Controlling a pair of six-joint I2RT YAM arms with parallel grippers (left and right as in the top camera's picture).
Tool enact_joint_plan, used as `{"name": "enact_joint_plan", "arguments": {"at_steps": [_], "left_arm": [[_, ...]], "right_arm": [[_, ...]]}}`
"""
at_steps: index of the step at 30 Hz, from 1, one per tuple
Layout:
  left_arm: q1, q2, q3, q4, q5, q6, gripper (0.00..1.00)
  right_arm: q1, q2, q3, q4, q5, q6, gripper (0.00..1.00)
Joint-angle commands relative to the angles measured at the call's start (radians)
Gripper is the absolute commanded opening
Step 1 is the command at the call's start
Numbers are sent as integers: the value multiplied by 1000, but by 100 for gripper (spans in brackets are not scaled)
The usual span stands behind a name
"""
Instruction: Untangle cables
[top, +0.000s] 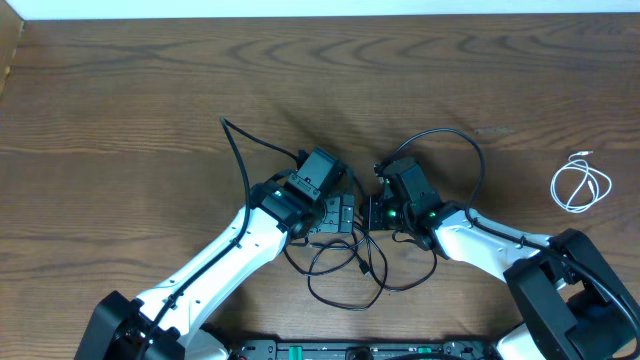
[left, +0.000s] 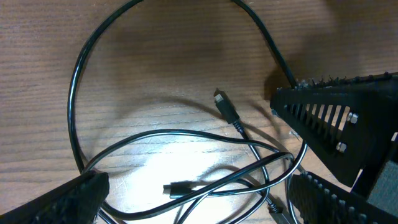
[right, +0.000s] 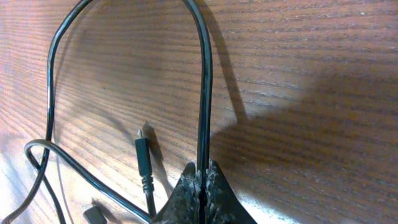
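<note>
The right gripper (right: 200, 175) is seen pressed together, and a black cable (right: 204, 81) is pinched at its tips. From the pinch the cord rises and arches over to the left in the right wrist view. A small connector plug (right: 143, 155) lies on the wood just beside the closed fingers, untouched by them.

The left gripper (left: 196, 198) is held spread wide and nothing is gripped by it. It hovers over crossed black strands, among which a loose plug end (left: 177, 188) is seen lying.

In the overhead view the two grippers are found close together at mid-table. The tangle of black cables (top: 345, 268) is spread just beside them, on the robot's side. The white cable (top: 582, 185) is coiled on its own at the right of the wooden table (top: 120, 90), well apart from the black ones.

Several risks can be judged from here:
- **Tighter knot:** if the pinched cord is drawn away while the strands are crossed, the loops could be cinched tighter.
- **Snagged plug:** a plug could be caught in a loop and dragged along.
- **Lost grip:** the thin cord could be pulled out of the pinch by a sharp tug.
- **Collision:** as the grippers stand so near each other, the left one could be knocked against the right during a closing move.
</note>
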Motion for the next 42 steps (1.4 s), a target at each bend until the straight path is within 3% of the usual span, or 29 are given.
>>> {"name": "enact_joint_plan", "arguments": {"at_steps": [1, 13, 17, 22, 30, 33, 42], "left_arm": [[0, -3, 15, -2, -17, 6, 98], [0, -3, 15, 3, -29, 6, 98], [2, -2, 15, -6, -193, 6, 98], [58, -2, 15, -81, -207, -23, 98], [153, -1, -40, -139, -147, -24, 98], [182, 5, -67, -136, -40, 30, 100], [185, 64, -93, -143, 7, 28, 85]], "right_arm": [[4, 5, -6, -3, 15, -2, 1], [4, 5, -6, -3, 15, -2, 2], [4, 5, -6, -4, 15, -2, 2], [4, 5, -6, -7, 15, -2, 3], [4, 5, -6, -6, 15, -2, 4], [4, 5, -6, -6, 15, -2, 5], [4, 5, -6, -6, 15, -2, 11]]}}
